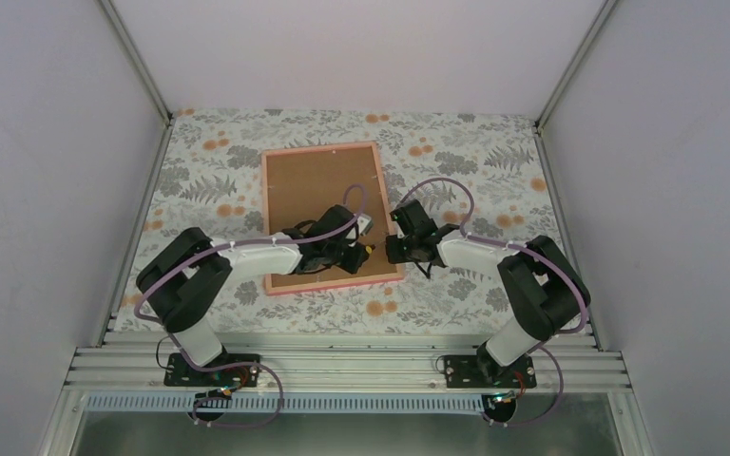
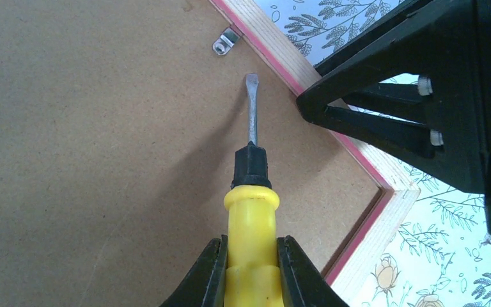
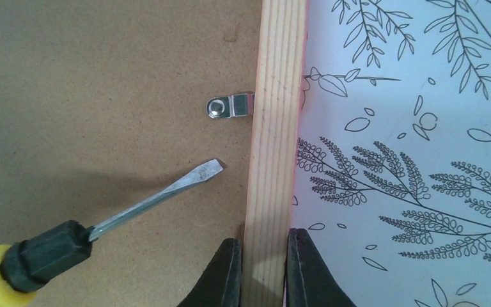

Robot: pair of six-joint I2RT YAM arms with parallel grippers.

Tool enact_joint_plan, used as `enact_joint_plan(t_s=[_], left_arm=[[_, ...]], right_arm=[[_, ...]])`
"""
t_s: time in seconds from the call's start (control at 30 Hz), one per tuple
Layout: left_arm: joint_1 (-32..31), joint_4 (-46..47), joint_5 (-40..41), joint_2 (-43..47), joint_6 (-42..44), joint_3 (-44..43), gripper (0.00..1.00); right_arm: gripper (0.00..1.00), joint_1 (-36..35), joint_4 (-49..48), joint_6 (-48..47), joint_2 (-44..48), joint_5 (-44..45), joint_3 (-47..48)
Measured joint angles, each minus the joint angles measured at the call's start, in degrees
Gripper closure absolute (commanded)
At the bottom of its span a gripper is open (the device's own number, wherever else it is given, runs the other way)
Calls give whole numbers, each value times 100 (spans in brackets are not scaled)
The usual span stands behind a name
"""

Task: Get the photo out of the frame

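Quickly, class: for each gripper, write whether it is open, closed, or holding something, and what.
Left gripper: shut on the screwdriver.
Right gripper: shut on the frame, at its wooden edge.

Frame (image 1: 321, 148) lies back-up mid-surface (image 1: 209, 161), a bit toward the far side. Backing board (image 1: 309, 190) sits inside its rails, facing up. Left tool (image 2: 250, 275) is over the board's near-right part, with the screwdriver (image 2: 250, 211) clamped between its fingers and the blade pointing toward the right rail. Clip (image 3: 230, 106) sits on the board, butted against that rail's inner edge. Blade tip is just beside the clip on its near-corner side, apart from it. Can't tell if the tip is touching the board or hovering. Right tool (image 3: 265, 268) straddles the right rail between clip and near-right corner, one finger on the board side, one outside.
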State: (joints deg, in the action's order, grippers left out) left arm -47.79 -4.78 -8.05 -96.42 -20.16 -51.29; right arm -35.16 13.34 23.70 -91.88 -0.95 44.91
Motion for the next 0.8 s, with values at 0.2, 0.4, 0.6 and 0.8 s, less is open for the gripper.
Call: enact_joint_plan(t_s=[0.2, 0.4, 0.6, 0.8], left_arm=[[0, 11, 7, -92, -2, -57, 98], [0, 96, 66, -181, -24, -107, 98], [0, 160, 247, -284, -76, -188, 98], [0, 219, 407, -339, -210, -219, 97]], right_arm=[[95, 2, -26, 17, 0, -9, -9], [95, 4, -31, 26, 0, -17, -11], [96, 7, -111, 33, 0, -39, -39], [96, 7, -177, 31, 0, -57, -63]])
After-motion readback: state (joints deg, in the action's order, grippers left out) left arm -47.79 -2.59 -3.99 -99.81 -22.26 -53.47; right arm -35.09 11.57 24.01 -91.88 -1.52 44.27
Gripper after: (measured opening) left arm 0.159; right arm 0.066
